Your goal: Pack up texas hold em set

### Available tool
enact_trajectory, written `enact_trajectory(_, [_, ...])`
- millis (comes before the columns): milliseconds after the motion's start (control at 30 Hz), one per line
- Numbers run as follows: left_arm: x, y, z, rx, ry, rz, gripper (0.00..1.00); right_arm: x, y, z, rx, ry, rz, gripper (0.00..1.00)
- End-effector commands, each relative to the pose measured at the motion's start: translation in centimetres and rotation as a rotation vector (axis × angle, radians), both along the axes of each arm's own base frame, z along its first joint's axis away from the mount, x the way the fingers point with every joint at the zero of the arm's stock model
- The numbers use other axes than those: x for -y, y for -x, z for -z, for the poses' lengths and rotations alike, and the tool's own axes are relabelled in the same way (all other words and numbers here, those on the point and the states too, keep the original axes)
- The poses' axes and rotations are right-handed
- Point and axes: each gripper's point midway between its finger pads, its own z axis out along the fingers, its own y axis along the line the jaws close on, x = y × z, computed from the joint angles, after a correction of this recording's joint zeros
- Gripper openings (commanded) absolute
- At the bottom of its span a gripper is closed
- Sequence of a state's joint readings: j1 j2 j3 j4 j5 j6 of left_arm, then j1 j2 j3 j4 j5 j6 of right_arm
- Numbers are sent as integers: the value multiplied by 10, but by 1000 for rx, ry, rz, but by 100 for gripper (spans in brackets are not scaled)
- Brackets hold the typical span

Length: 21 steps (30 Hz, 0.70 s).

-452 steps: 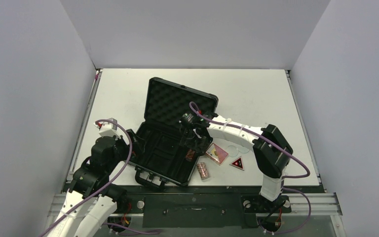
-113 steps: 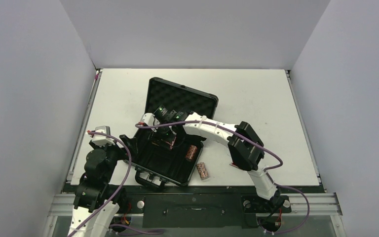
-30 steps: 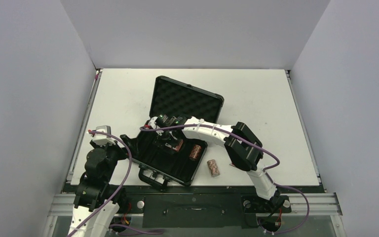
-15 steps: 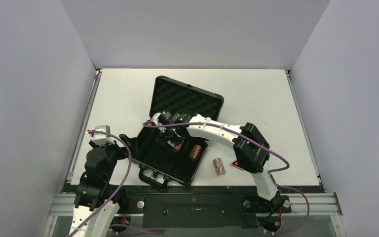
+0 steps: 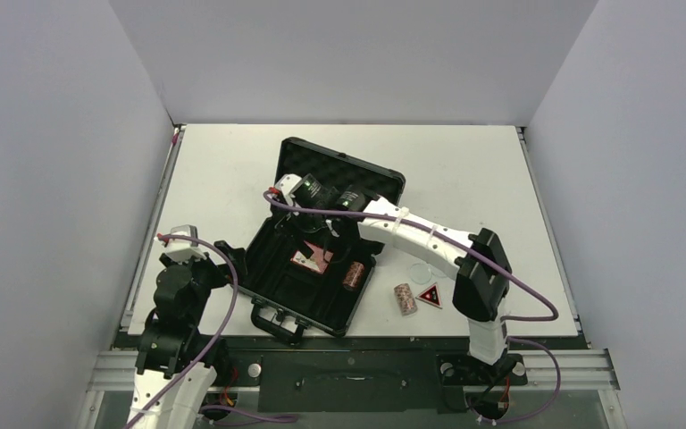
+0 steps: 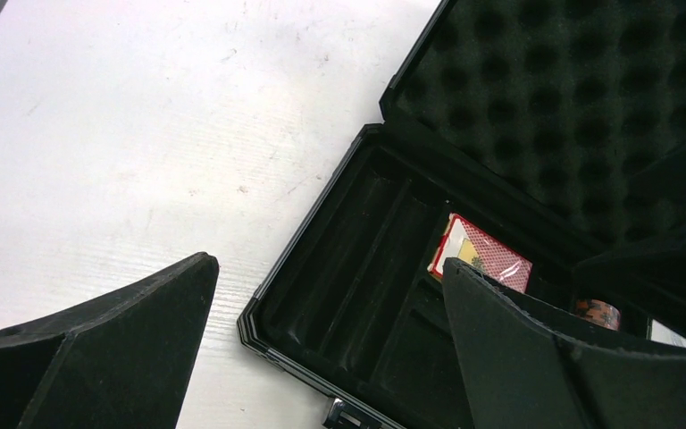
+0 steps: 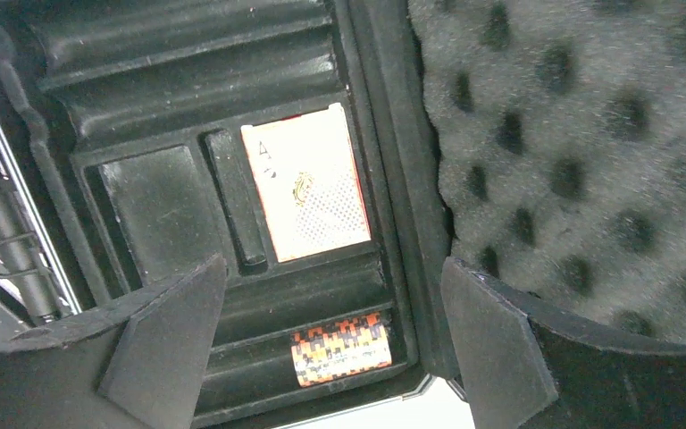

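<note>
The black case [image 5: 279,284] lies open at the table's middle, its foam lid [image 5: 339,179] standing at the back. The pink card box [image 5: 311,259] lies in the base, and one chip roll [image 5: 354,274] lies in a slot at the right end. The other chip roll [image 5: 405,298] lies on the table beside the red-black triangle [image 5: 430,296]. My right gripper [image 5: 320,225] hovers open and empty over the base, above the card box [image 7: 308,183] and roll [image 7: 339,349]. My left gripper [image 5: 229,258] is open and empty at the case's left corner [image 6: 259,326]; the card box [image 6: 482,259] shows beyond it.
A small clear disc [image 5: 420,271] lies on the white table [image 5: 464,179] right of the case. The case's handle and latches [image 5: 272,323] face the near edge. Grey walls close in the table on three sides.
My right gripper has lifted off the card box, leaving it in the base, and moved back toward the lid. The loose chip roll has rolled right, beside the triangle.
</note>
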<state>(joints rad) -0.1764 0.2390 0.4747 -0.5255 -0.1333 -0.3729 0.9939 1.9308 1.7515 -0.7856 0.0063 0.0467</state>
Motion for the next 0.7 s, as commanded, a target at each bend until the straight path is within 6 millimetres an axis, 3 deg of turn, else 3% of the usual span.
enact_trajectory(0, [-2, -6, -18, 56, 12, -13, 96, 1, -10, -68, 105, -142, 82, 86])
enact_trajectory(433, [-5, -7, -16, 43, 12, -31, 96, 34, 11, -126, 178, -263, 184, 87])
enact_trajectory(467, [-5, -8, -15, 43, 12, -30, 96, 40, 13, -135, 194, -282, 197, 87])
enact_trajectory(667, [-7, -7, -16, 45, 12, -38, 96, 76, 30, -143, 215, -332, 289, 87])
